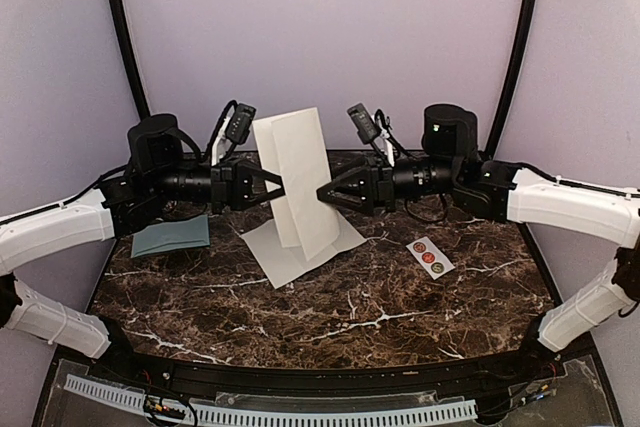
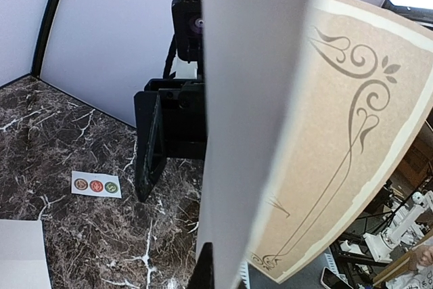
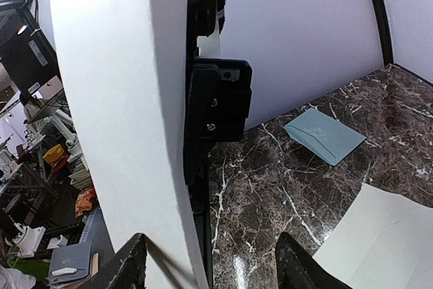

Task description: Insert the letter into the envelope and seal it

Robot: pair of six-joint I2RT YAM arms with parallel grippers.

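Envelope point(image 1: 170, 236) pale teal, rectangular, flat on table point(image 1: 350, 317); left gripper point(image 1: 279, 187) clamps upright letter point(image 1: 295, 162); right gripper point(image 1: 322, 193) jaws apart.

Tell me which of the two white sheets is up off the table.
The upright folded sheet, pinched at its edge by the left gripper. The other white sheet lies flat on the marble table below it.

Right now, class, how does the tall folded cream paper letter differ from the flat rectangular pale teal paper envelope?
The cream letter stands upright, pinched by the left gripper; the teal envelope lies flat on the marble table. The letter carries a swirl print; the envelope looks plain. The letter looks longer than the envelope. Both are rectangular paper.
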